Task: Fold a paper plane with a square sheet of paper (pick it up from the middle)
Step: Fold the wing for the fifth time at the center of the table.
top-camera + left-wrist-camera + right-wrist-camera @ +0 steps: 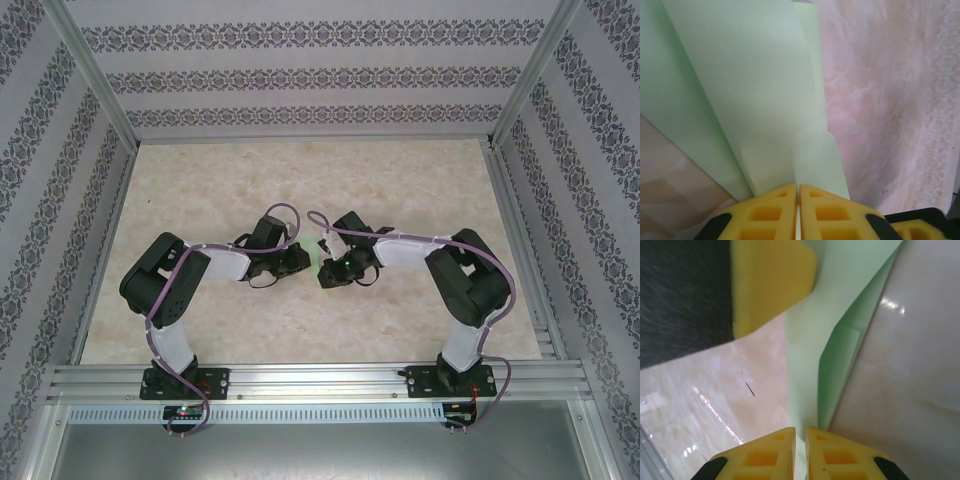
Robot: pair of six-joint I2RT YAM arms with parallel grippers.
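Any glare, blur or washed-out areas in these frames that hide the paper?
Left wrist: the paper is sharp and evenly lit, the table beside it washed out pale. Right wrist: bright glare streaks on the table; the left tool's finger, close up, is blurred. Top external: even light, no glare.

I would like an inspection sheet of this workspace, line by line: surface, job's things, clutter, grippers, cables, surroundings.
Surface: beige marble-pattern table, some glare.
Job's things: pale-green paper, partly folded in layers, held between the two grippers.
Clutter: nothing seen.
Grippers: left gripper shut on the paper's edge; right gripper shut on the paper as well.
Cables: purple cables run along both arms, with loose loops near the wrists.
Surroundings: patterned walls on three sides; metal frame at the near edge.
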